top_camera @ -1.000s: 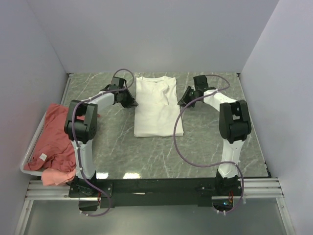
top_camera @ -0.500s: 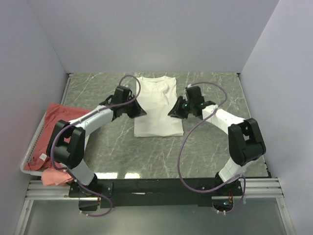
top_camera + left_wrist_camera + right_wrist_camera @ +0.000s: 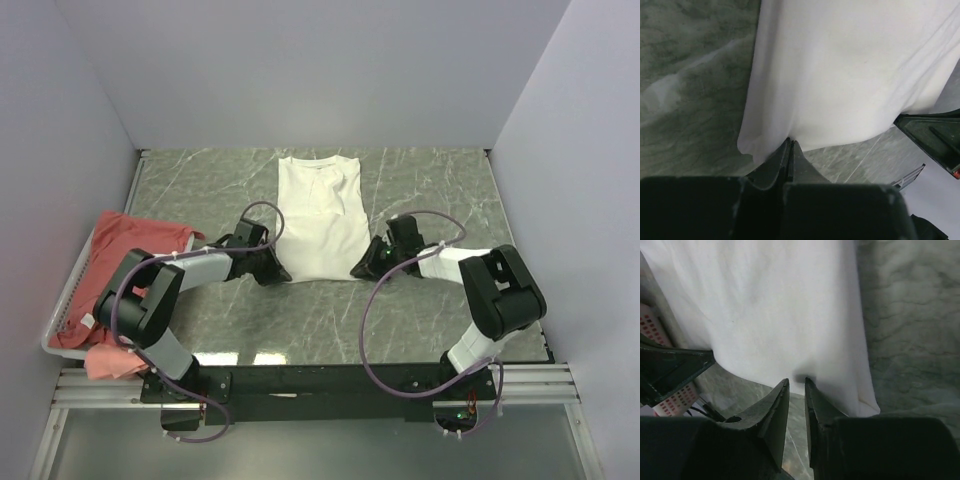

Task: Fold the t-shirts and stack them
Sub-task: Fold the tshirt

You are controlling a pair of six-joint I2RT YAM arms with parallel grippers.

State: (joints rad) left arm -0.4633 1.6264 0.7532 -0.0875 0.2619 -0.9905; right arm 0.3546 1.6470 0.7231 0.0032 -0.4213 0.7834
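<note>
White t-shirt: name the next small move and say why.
Probably open the right pincer at the near hem of the white t-shirt. The left pincer is shut on its hem corner, while the right jaws are nearly shut with the hem at their tips; both need a grip to fold.

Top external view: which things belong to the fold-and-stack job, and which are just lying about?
Job: white t-shirt; salmon t-shirts.
Lying about: white wire basket holding the salmon ones; marbled table.

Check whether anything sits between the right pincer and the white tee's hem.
Nothing visible. The right pincer is nearly shut right at the near hem of the tee, with the hem cloth under its tips.
</note>
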